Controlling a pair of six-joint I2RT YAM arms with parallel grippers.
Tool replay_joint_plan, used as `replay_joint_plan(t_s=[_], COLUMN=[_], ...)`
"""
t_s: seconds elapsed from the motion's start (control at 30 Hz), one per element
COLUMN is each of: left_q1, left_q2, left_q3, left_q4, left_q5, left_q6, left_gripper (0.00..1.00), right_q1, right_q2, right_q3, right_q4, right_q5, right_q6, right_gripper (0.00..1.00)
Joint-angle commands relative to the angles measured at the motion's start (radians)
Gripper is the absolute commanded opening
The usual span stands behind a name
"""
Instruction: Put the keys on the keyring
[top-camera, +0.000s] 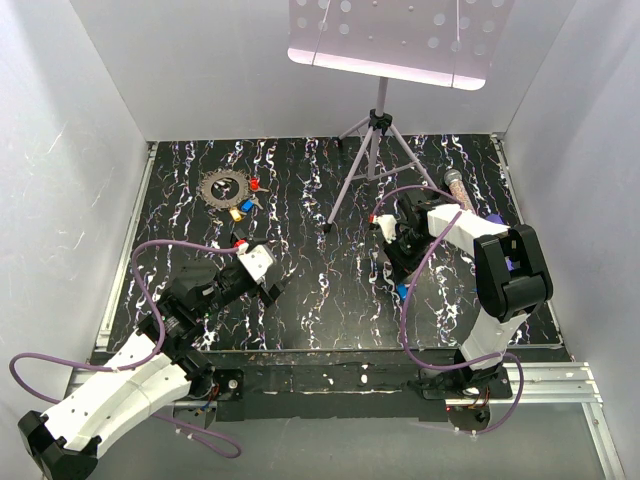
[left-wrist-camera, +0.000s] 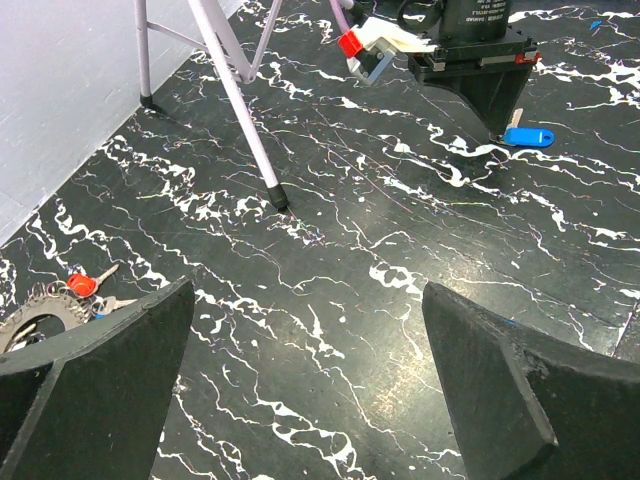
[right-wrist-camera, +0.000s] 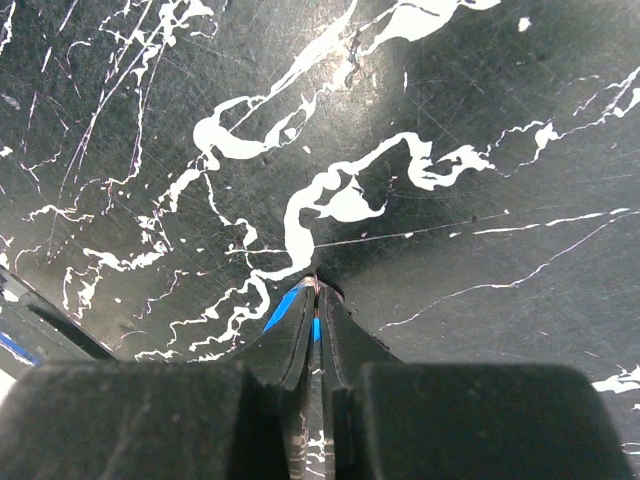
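Now right gripper (right-wrist-camera: 318, 290) is shut empty beside the blue key (left-wrist-camera: 525, 137); keyring (top-camera: 224, 188) lies toward the far-left corner, nearer the spread-apart left gripper (left-wrist-camera: 305, 300)

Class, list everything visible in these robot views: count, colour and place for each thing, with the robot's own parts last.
keyring: one, grey-bronze, far left
keys by the ring: three, red, yellow and blue heads, at its right side
blue key: one, blue, right of centre
tripod stand: one, pale lilac, far centre
glittery tube: one, speckled, far right
table: one, black with white veins
left gripper: one, black, open
right gripper: one, black, shut beside the blue key
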Motion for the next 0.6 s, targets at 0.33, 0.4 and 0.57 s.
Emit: replay_joint_plan(t_s=[0.33, 0.4, 0.57], left_q1=[0.004, 0.006, 0.006], left_q2=[-0.008, -0.007, -0.005], left_q3=[0.012, 0.012, 0.012], left_q4=[-0.016, -0.015, -0.015], left_q5=[0.015, 0.015, 0.018], left_q6=[0.011, 0.011, 0.005], left_gripper=[0.98, 0.98, 0.98], right_q1=[0.005, 0.005, 0.002], right_q2=[-0.017, -0.021, -0.040], right_q3=[0.041, 0.044, 0.057], right_q4=[0.010, 0.009, -0.002], right_q5=[-0.016, -0.016, -0.026], right_q6=[0.016, 0.017, 0.019], right_gripper=[0.28, 0.31, 0.34])
